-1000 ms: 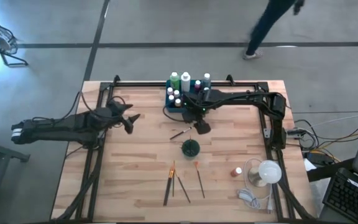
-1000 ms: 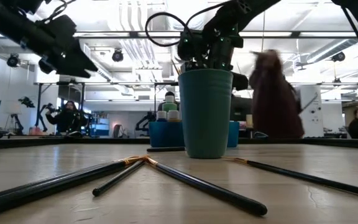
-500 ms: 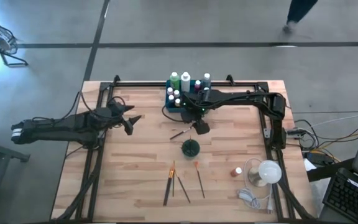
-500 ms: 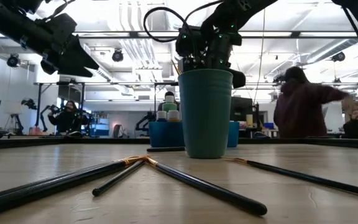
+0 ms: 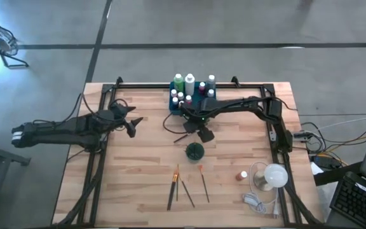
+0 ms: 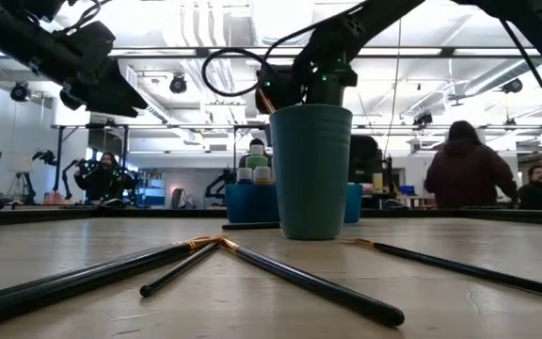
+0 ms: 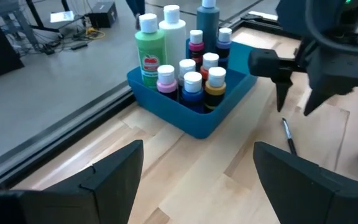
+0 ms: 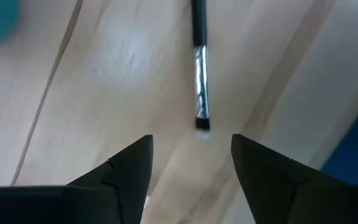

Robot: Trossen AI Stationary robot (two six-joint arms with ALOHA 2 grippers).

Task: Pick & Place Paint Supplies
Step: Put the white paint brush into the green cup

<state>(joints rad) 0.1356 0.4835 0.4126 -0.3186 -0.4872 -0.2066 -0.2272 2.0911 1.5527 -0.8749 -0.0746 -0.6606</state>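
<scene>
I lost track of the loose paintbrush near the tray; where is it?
In the high view the paintbrush lies mid-table, between the blue tray and green cup, under the right pincer.

Wooden table (image 5: pixel 132 184), blue tray (image 5: pixel 176 109), green cup (image 5: pixel 194 151), about 5 loose paintbrushes (image 5: pixel 172 187)
</scene>
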